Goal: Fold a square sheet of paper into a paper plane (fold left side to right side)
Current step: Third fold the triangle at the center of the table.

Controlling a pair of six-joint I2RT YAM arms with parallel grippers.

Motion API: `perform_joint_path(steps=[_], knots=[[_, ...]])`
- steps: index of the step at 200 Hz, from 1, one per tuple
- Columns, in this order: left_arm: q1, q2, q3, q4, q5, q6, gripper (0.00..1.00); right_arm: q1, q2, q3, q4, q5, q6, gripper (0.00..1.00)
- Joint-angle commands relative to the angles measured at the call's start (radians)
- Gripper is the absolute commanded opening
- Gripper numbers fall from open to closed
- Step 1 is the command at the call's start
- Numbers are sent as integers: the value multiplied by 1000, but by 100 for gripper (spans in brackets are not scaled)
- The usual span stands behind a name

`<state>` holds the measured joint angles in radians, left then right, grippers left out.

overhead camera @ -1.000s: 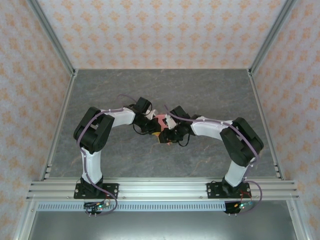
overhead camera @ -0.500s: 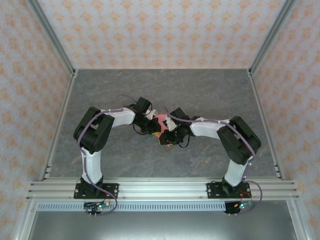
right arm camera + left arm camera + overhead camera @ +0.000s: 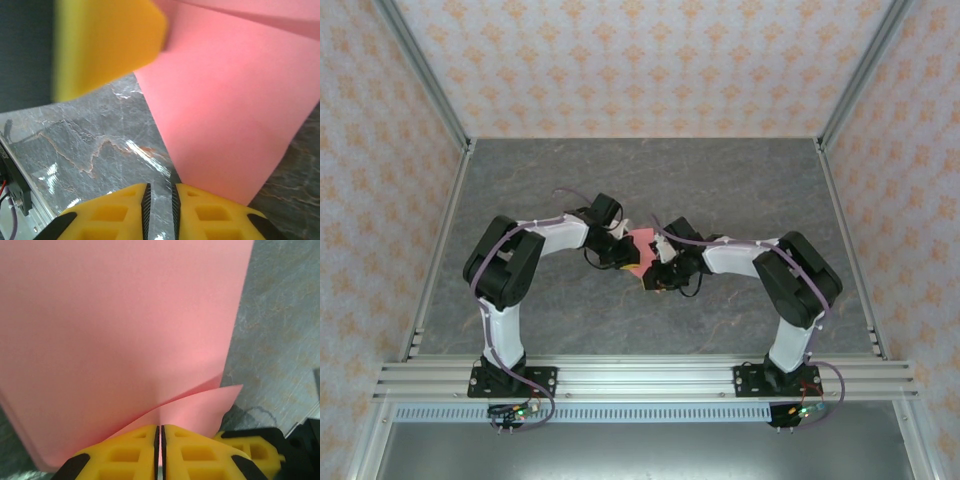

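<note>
The square sheet of paper (image 3: 642,243) is salmon pink and hangs doubled over between the two grippers at mid-table. In the left wrist view its two layers (image 3: 125,320) meet at my left gripper (image 3: 160,432), whose yellow fingers are shut on the edge. My left gripper (image 3: 632,258) sits at the sheet's left side. My right gripper (image 3: 651,275) is just below the sheet. In the right wrist view my right gripper (image 3: 160,192) has a narrow gap with bare table in it. The paper (image 3: 235,110) ends beside its right finger. The paper plane is out of view.
The grey marble table (image 3: 720,180) is walled by patterned panels. An aluminium rail (image 3: 640,378) runs along the near edge. A blurred yellow finger (image 3: 107,45) of the left gripper hangs close above the right gripper. The right gripper's finger (image 3: 255,440) is beside the left one.
The right gripper's jaws have narrowed and it has shifted very slightly. The left arm has shifted a little, and more pink shows between the grippers.
</note>
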<state>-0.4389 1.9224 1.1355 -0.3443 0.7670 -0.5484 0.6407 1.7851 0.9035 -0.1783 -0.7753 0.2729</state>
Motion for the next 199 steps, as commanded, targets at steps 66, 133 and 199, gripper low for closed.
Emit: perform_joint_path(steps=[66, 133, 199], knots=[[-30, -90, 27, -55, 7, 37, 13, -18, 39, -35, 10, 2, -6, 13], [-73, -31, 54, 1, 28, -10, 12, -17, 44, -28, -5, 4, -12, 12], [-83, 24, 56, -52, -42, 8, 12, -18, 50, -15, -24, 10, -18, 11]])
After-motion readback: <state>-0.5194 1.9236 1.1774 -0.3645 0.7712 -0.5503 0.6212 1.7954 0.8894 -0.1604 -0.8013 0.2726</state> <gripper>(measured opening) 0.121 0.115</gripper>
